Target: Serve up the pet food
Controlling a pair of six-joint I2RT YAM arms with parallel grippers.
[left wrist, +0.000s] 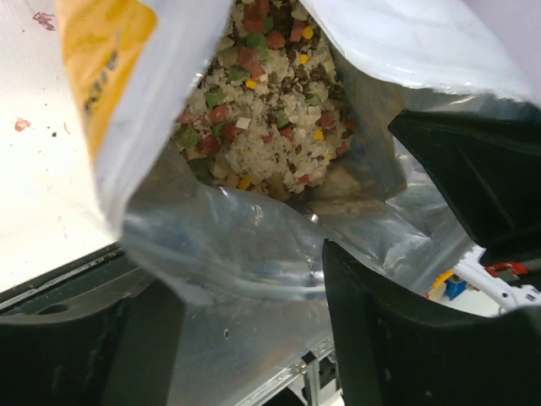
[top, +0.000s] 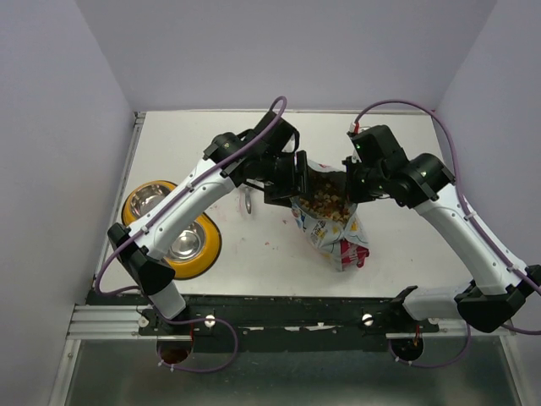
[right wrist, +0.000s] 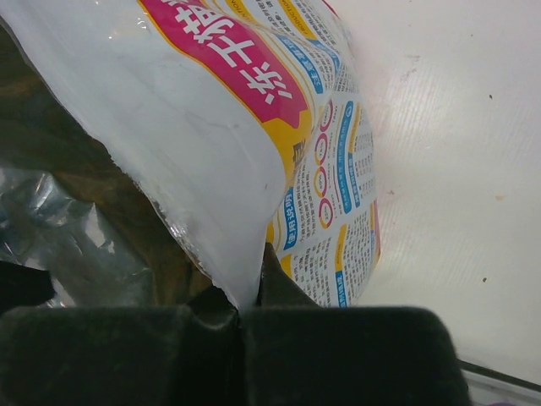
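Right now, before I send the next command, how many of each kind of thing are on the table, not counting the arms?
food bag: 1
yellow feeder: 1
steel bowls in the feeder: 2
metal scoop, partly hidden by the left arm: 1
Total: 5
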